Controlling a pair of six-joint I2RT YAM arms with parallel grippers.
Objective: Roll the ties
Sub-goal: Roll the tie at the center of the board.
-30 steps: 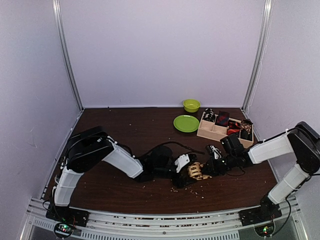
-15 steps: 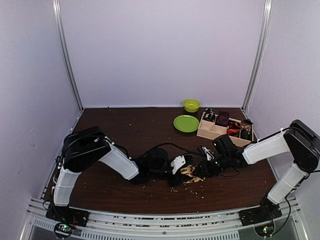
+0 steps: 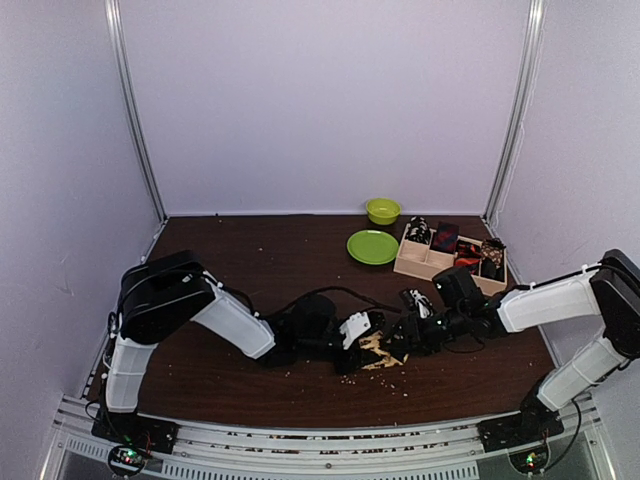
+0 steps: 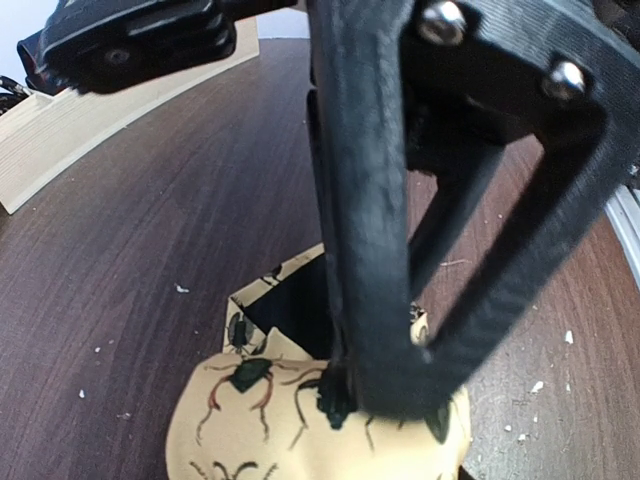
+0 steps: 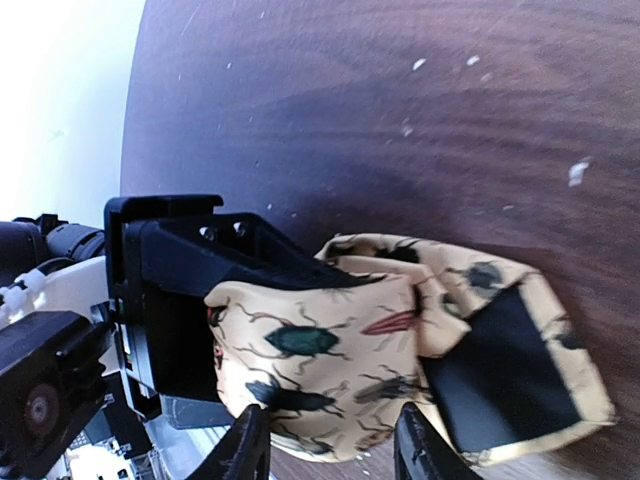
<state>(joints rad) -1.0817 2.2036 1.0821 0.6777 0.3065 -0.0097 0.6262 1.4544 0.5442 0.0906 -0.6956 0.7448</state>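
Note:
The tan tie (image 3: 379,350), printed with dark beetles, lies bunched and partly rolled on the dark table (image 3: 250,270) between my two grippers. My left gripper (image 3: 360,342) is shut on its rolled end; in the left wrist view its fingers (image 4: 365,300) press into the tie (image 4: 260,430) beside the open black lining. In the right wrist view the tie (image 5: 330,350) hangs from the left gripper's black body (image 5: 170,290). My right gripper (image 5: 330,450) is open, a fingertip (image 5: 246,445) on each side of the roll's lower edge. It shows in the top view (image 3: 402,338).
A tan wooden compartment tray (image 3: 437,266) at the back right holds small rolled ties, black-white (image 3: 418,230), dark (image 3: 444,237) and red (image 3: 466,256). A green plate (image 3: 373,246) and a green bowl (image 3: 383,210) stand behind. Pale crumbs dot the table near the tie.
Both grippers and the tie have shifted a little to the left. The tie bundle looks looser and more spread out than a second ago.

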